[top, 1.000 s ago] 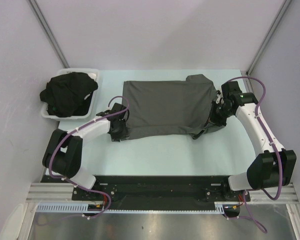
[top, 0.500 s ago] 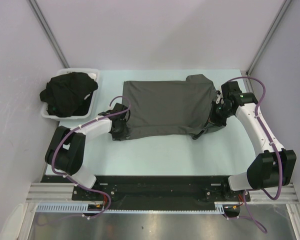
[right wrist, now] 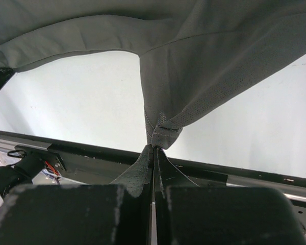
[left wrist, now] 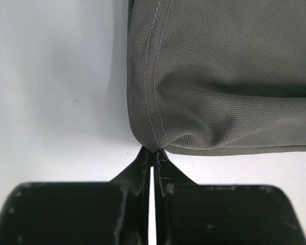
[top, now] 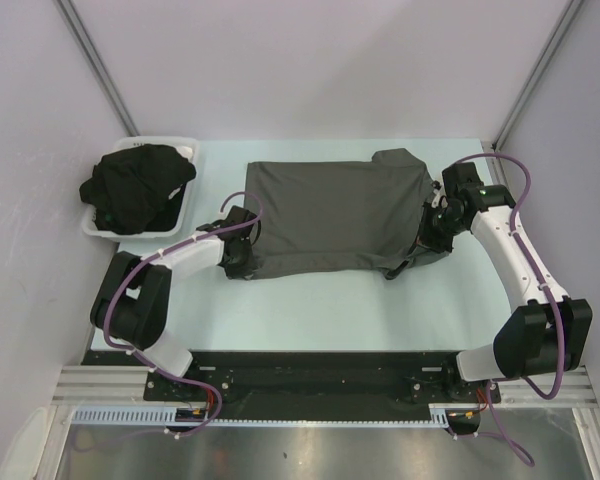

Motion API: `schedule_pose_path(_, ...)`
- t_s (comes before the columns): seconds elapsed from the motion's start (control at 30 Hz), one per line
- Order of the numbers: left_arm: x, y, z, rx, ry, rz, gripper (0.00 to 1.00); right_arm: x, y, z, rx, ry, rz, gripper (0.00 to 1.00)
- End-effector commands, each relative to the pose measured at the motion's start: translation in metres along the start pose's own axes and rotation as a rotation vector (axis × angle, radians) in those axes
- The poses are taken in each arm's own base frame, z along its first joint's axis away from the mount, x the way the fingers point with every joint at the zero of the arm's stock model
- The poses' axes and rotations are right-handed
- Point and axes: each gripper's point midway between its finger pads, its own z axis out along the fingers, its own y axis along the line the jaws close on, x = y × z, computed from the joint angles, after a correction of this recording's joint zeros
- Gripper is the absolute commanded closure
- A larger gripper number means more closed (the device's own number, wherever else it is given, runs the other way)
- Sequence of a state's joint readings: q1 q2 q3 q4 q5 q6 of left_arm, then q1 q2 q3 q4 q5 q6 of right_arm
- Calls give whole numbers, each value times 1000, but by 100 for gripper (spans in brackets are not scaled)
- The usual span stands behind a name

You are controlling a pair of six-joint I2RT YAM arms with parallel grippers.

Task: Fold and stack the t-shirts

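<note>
Left gripper (left wrist: 153, 154) is pinching the near-left hem corner of the charcoal t-shirt (top: 335, 215); right gripper (right wrist: 153, 149) is clamping its near-right edge. Best lifting both together, keeping cloth taut.

Desk (top: 330, 310): pale green, flat. A grey shirt (top: 335, 215) lies spread across its middle, roughly rectangular, long side running left to right, with a bunched fold at its far right corner. A white tray (top: 187, 151) sits at the far left corner, apart from the shirt, holding heaped black shirts (top: 135, 185).
</note>
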State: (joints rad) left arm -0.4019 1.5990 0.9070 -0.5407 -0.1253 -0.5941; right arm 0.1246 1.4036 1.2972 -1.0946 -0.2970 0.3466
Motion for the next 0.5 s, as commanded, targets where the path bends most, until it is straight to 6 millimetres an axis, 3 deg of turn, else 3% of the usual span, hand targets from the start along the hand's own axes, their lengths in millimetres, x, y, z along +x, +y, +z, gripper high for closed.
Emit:
schedule_pose_path(0.0, -1, 2, -7, -7, -7, 20, 100, 1, -1, -2, 10, -3, -5, 100)
schedule_pose_path(0.27, 4, 5, -28, 10, -2, 32, 100, 14, -13, -15, 70, 1, -14, 100)
schedule_pose_path(0.47, -3, 5, -47, 15, -19, 42, 100, 18, -20, -21, 106, -3, -24, 100)
